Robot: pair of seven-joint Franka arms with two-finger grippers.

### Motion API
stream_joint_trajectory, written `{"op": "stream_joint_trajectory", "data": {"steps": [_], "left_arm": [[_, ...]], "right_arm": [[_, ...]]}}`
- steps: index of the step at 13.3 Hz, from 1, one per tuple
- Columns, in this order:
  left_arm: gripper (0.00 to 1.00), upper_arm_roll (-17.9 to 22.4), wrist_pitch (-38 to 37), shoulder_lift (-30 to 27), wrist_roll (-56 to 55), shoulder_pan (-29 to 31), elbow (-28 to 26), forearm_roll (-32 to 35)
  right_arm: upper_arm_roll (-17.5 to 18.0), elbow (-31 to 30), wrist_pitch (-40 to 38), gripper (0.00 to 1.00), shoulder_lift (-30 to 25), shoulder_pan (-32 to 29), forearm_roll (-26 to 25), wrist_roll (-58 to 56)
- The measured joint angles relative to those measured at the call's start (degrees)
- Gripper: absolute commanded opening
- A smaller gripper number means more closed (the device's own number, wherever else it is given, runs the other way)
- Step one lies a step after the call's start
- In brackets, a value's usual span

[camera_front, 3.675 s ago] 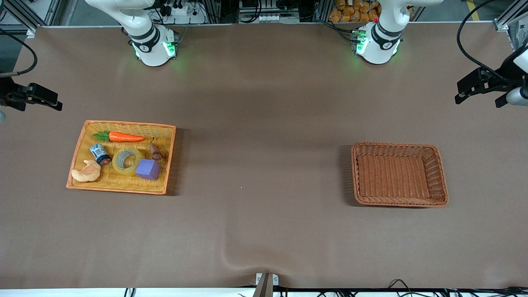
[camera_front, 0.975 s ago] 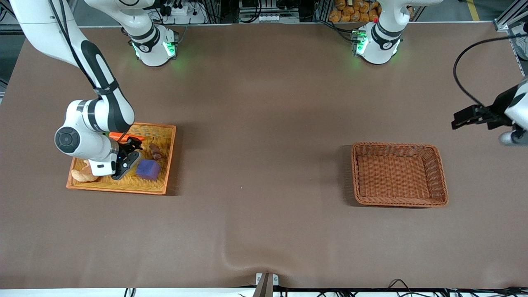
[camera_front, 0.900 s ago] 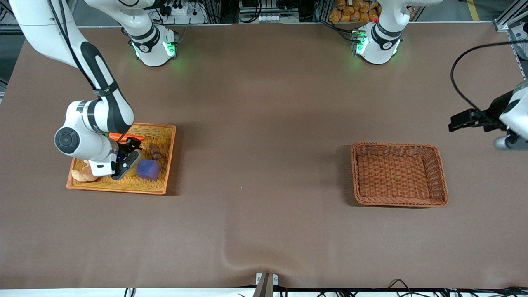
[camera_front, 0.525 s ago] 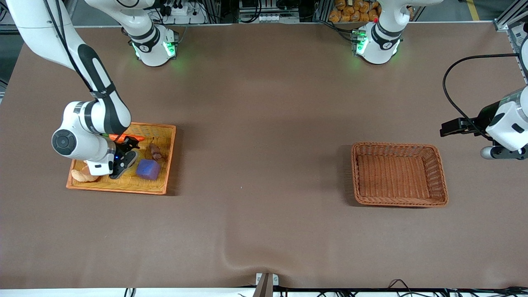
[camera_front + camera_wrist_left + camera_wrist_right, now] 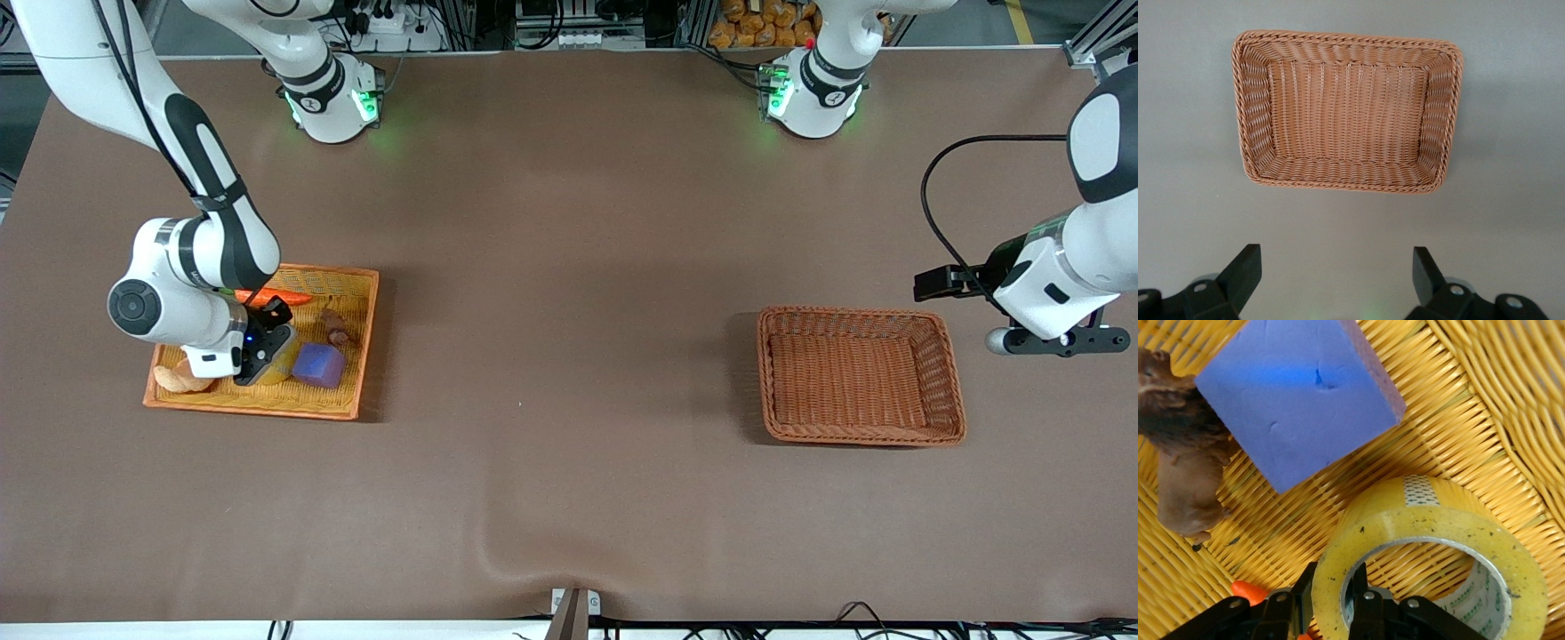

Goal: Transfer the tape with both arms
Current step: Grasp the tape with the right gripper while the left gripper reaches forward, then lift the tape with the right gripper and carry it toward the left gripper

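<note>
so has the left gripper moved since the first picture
Yes. The left gripper has come in from the table's edge toward the brown basket, and now hangs open beside it at the left arm's end.

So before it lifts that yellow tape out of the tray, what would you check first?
1. Right gripper on the tape: ok, jaws pinch the ring's wall, one inside and one outside.
2. Tape free of neighbours: ok, the purple cube lies beside it, apart.
3. Yellow tray could drag along: cannot tell.
4. Left gripper ready: ok, jaws open, over the table beside the brown basket.
5. Brown basket free: ok, nothing in it.
</note>
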Motion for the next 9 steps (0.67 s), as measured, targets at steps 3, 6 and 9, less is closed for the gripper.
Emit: {"op": "stream_joint_trajectory", "data": {"steps": [3, 6, 9], "left_arm": [[1.0, -0.2, 2.3, 1.0, 0.0, -1.3, 0.0, 0.0], [1.0, -0.8, 5.1, 4.2, -2.3, -6.1, -0.1, 0.0], [1.0, -1.1, 5.4, 5.7, -9.0, -11.4, 0.0, 0.0]], "right_arm": [[0.1, 2.7, -8.2, 0.0, -3.1, 0.1, 0.0, 1.5], [0.6, 10.6, -20.7, 0.0, -9.1, 1.7, 0.1, 4.9], [1.3, 19.4, -30.0, 0.0, -12.4, 6.4, 0.5, 13.1]]}}
